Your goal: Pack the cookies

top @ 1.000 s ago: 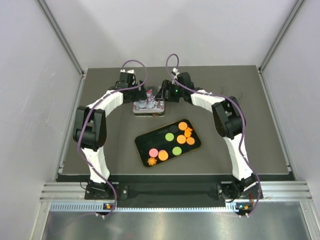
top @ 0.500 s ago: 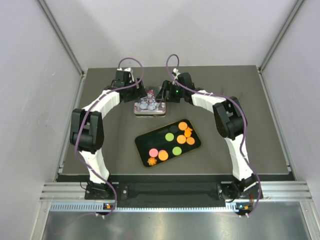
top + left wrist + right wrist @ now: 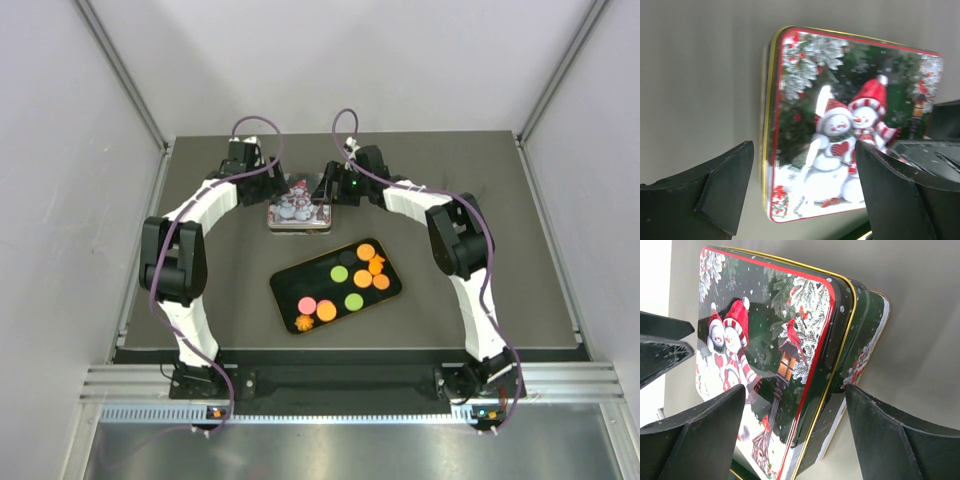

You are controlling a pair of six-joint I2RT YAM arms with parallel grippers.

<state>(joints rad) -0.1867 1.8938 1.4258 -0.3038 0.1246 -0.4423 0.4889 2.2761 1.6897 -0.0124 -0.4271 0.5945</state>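
Observation:
The cookies (image 3: 362, 278) lie on a black tray (image 3: 285, 283): orange rounds, two green, one pink, and an orange star at its near-left end. Behind the tray stands a tin with a snowman lid (image 3: 298, 210). My left gripper (image 3: 278, 190) is open at the tin's left end; in the left wrist view (image 3: 802, 150) its fingers straddle a corner of the lid (image 3: 840, 125). My right gripper (image 3: 326, 190) is open at the tin's right end. In the right wrist view (image 3: 795, 390) its fingers straddle the lid (image 3: 765, 330), which sits askew over the base (image 3: 867, 340).
The dark table mat (image 3: 480, 230) ends at metal rails on the left and right, with grey walls beyond. The tray lies diagonally between the tin and the arm bases.
The left arm has swung slightly left and back, its gripper drawing a little off the tin. The right arm, tin and tray have not moved.

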